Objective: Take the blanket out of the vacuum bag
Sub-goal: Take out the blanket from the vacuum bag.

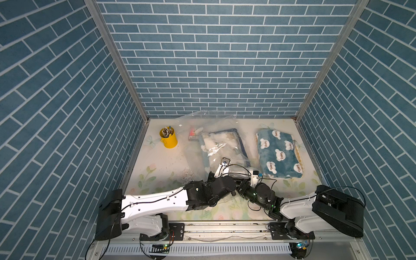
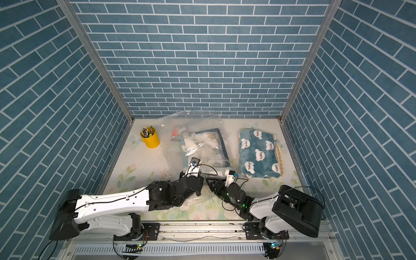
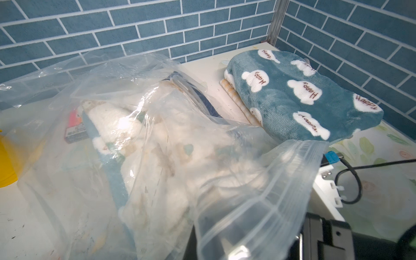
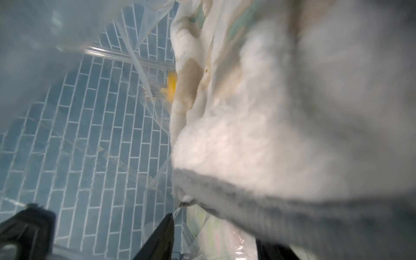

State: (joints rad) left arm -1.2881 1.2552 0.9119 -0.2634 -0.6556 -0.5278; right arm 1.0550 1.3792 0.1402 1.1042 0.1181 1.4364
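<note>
a: where's the blanket right now?
b: the white fleece blanket [image 1: 217, 147] lies inside the vacuum bag [image 1: 202, 120], between the yellow pen cup [image 1: 168, 140] and a folded blue blanket [image 1: 279, 153] that sits outside the bag.
a: and the grippers?
b: the left gripper [image 2: 198, 181] is closed. from the zip edge [image 3: 281, 180] draped up over it, i'd judge it's pinching the bag's mouth. the right gripper [image 2: 212, 183] is in that mouth with its fingers [image 4: 161, 236] apart and nothing clamped, the blanket's hem [image 4: 247, 191] just beside them.
a: so how to do this well?
b: hold the mouth high and taut. bite deep into the hem, fleece only, no plastic. then draw straight out toward the robot so the bag doesn't drag along.
</note>
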